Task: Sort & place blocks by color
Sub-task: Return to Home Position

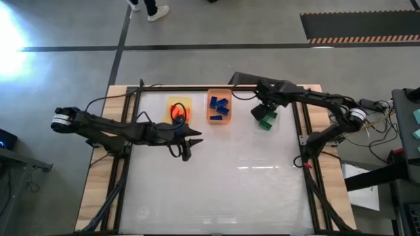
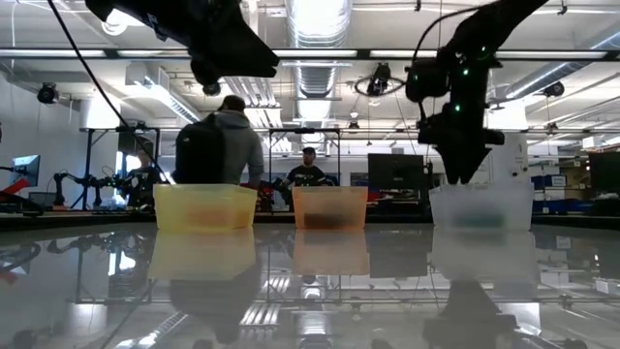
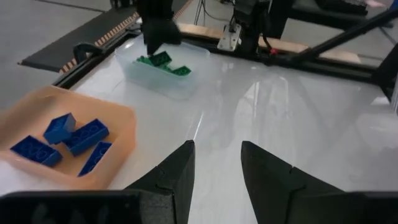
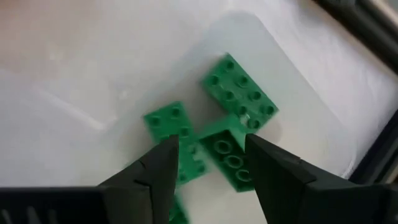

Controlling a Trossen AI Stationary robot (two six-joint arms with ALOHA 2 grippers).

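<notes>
High view: R arm point(image 1: 315, 99) half-hides green blocks point(image 1: 266, 123) in tray point(image 3: 180, 84).

Green blocks point(image 4: 239, 93); blue blocks point(image 3: 87, 135)

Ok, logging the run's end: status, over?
Left gripper open, over table. Right gripper open above green blocks in clear tray. Nothing in the way.
</notes>
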